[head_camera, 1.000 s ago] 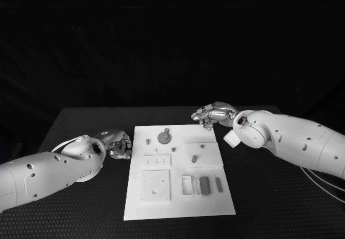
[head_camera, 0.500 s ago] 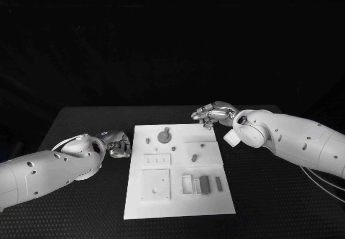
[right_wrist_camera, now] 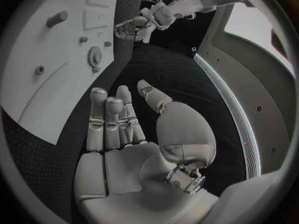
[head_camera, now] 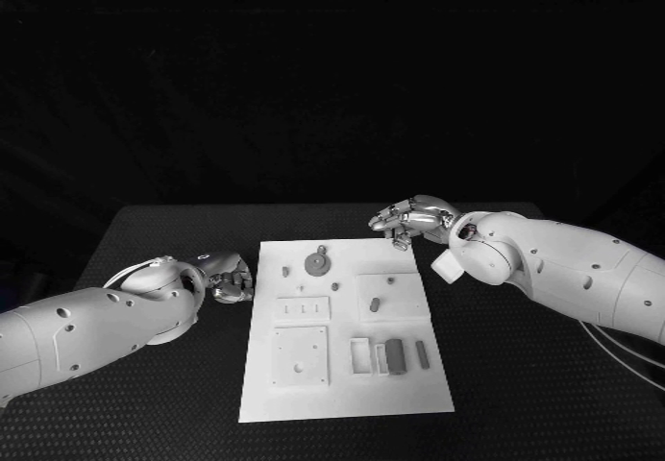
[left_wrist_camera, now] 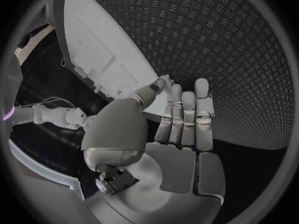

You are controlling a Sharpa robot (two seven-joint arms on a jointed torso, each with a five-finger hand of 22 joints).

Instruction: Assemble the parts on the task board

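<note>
1. Early in the job, by the look of it: task board (head_camera: 347,331) lying mid-table with grey parts spread over it. A gear (head_camera: 319,263) on the far section, a short peg (head_camera: 374,305) on the raised block right of centre, two bars (head_camera: 395,356) side by side in the near right area. No way to tell which are already seated.
2. Still to do, apparently: nearly everything; nothing carried by either hand.
3. Left hand (head_camera: 231,280) just beside the board's left edge, about level with the gear, empty. Fingers straight and close together in the left wrist view (left_wrist_camera: 184,122), thumb crossing toward them with nothing between.
4. Right hand (head_camera: 411,222) at the board's far right corner, fingers loosely curled in the head view, holding nothing. Fairly open in the right wrist view (right_wrist_camera: 118,129), palm bare.
5. Shown by the head view alone: the whole layout. Shown by the wrist views instead: the bare palms, and, from the right wrist, the gear (right_wrist_camera: 94,56) and peg (right_wrist_camera: 56,19) close up.
</note>
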